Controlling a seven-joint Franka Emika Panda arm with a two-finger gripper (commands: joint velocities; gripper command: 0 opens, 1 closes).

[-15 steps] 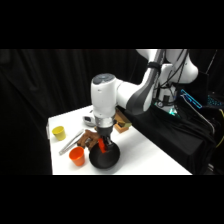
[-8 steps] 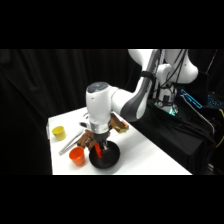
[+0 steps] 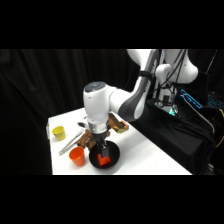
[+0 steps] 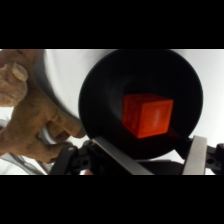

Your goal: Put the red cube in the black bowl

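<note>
From the side, the white arm's gripper [image 3: 103, 148] is hanging directly over the wide round matte black bowl [image 3: 114, 159] at the near edge of the white table [image 3: 150, 155]. The small plain red-orange cube [image 3: 103, 160] is lying inside the bowl, right under the fingers. An orange cup [image 3: 76, 156] is standing just beside the bowl, and a yellow cup [image 3: 58, 132] is sitting well apart.

From the wrist, the cube [image 4: 148, 115] is sitting on the floor of the bowl [image 4: 100, 90], and the two fingers [image 4: 196, 155] are standing spread apart, gripping nothing. A brown plush toy [image 4: 30, 115] is lying beside the bowl's rim.
</note>
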